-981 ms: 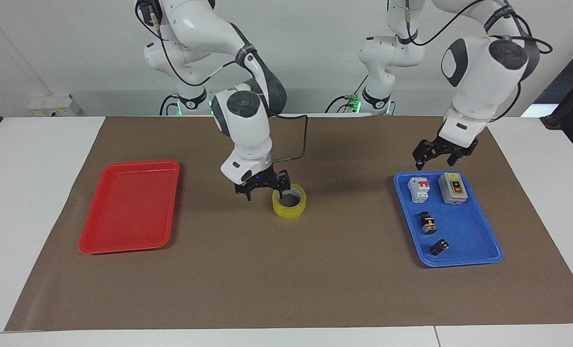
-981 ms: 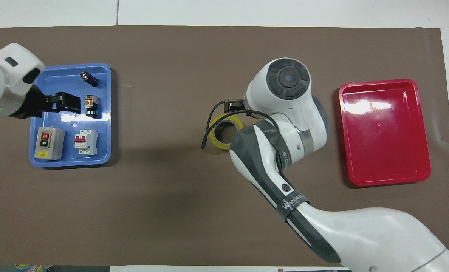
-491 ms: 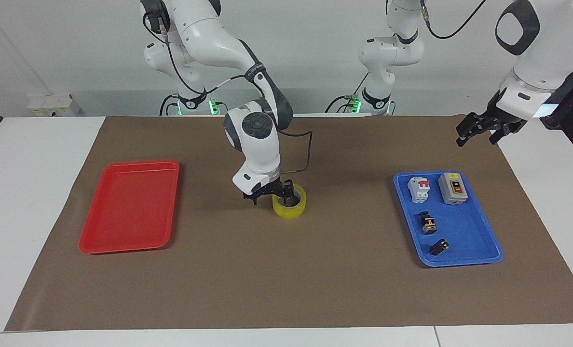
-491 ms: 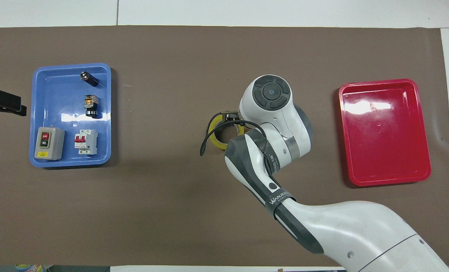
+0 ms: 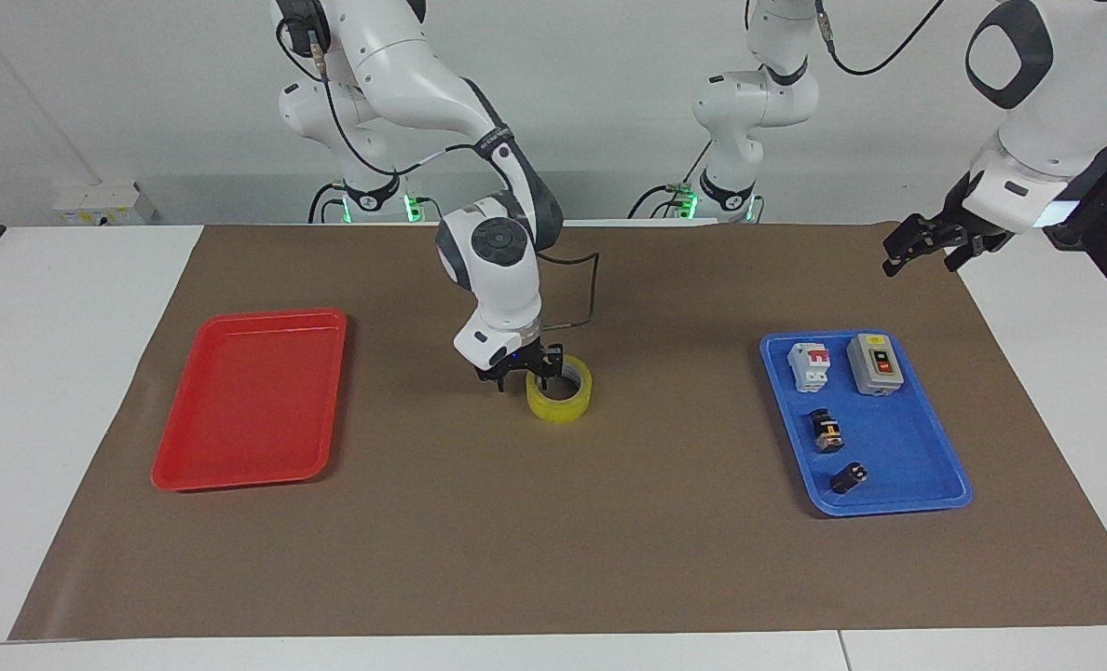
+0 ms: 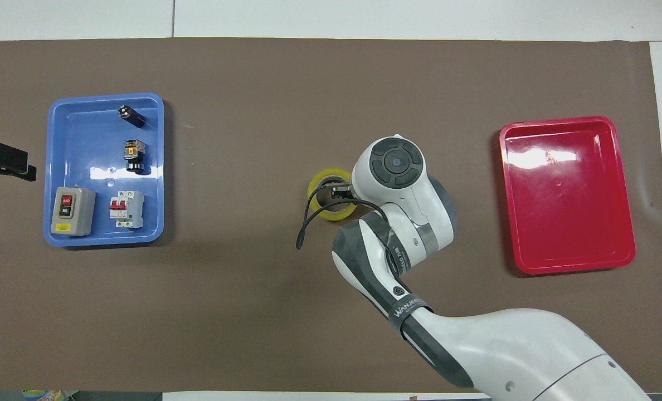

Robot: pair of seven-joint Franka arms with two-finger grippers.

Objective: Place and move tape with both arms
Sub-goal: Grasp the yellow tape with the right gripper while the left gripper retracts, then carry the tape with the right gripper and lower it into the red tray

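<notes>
Brown-matted table, white wall. Tape mid-mat; right end effector closing on its nine o'clock rim. Left end effector aloft, spread.

Facing view: high, across table, toward robots. Overhead view: above robots' end, steeply down. Both share the brown paper table mat.

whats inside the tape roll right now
One finger of the right hand dips into the tape's core, the other sits outside the wall, with brown mat below. The fingertip and most of the hole's floor are hidden by the hand and wrist.
</notes>
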